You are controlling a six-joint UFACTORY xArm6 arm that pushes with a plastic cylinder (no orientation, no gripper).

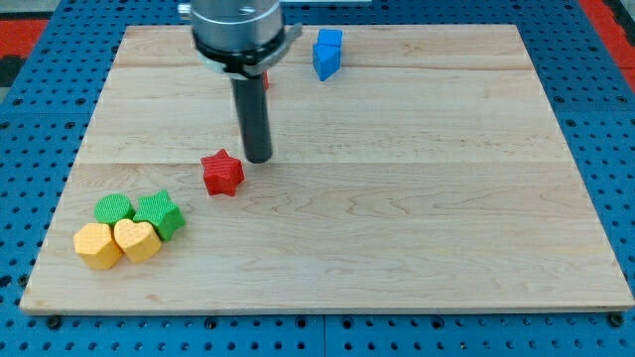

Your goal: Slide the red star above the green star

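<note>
The red star (222,173) lies on the wooden board (397,198), left of centre. My tip (257,158) stands just to the star's upper right, close to it; whether it touches is unclear. Two green blocks sit at the lower left: one (161,213) looks star-like, the other (114,209) is to its left. The red star is above and to the right of them.
Two yellow blocks, one a heart (136,240) and one (97,246) beside it, sit right below the green blocks. A blue block (326,54) stands near the view's top. A small red block (265,79) is mostly hidden behind the rod.
</note>
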